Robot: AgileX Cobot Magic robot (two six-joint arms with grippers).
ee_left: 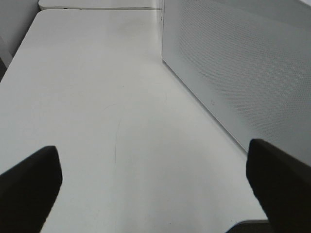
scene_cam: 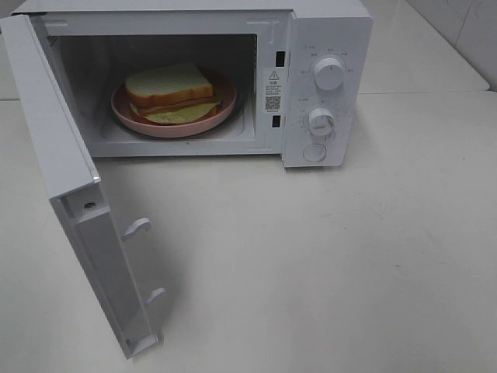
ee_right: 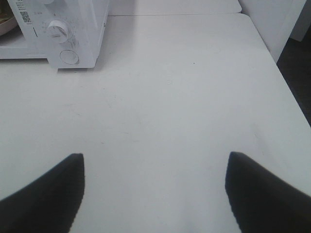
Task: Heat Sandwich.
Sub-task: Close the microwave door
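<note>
A: Location of sandwich?
B: Inside microwave, on pink plate, roughly mid-cavity. Long side across the opening.

A: Door?
B: Wide open, hinged at the microwave's left edge, projecting out front over the worktop. Latch hooks exposed on the inner face. Judged next step: shut door, then set knobs.

A: Grippers?
B: Neither visible from above. Left gripper: jaws wide apart, nothing between, low over the worktop left of the microwave. Alongside a perforated white panel, probably the door's outer face, not certain. Right gripper: jaws apart, nothing held, out front and to the right of the microwave, facing the knobs and round button.

A: Nearer arm for closing?
B: Left, by judgement. Door just beside it, on the microwave side. Push needed toward the microwave's right, swinging the door across the front.

A: Obstructions?
B: None seen in the swing arc, only bare worktop in front of the microwave. Plate fully inside, no overhang at the sill. Right gripper well apart from the arc.
</note>
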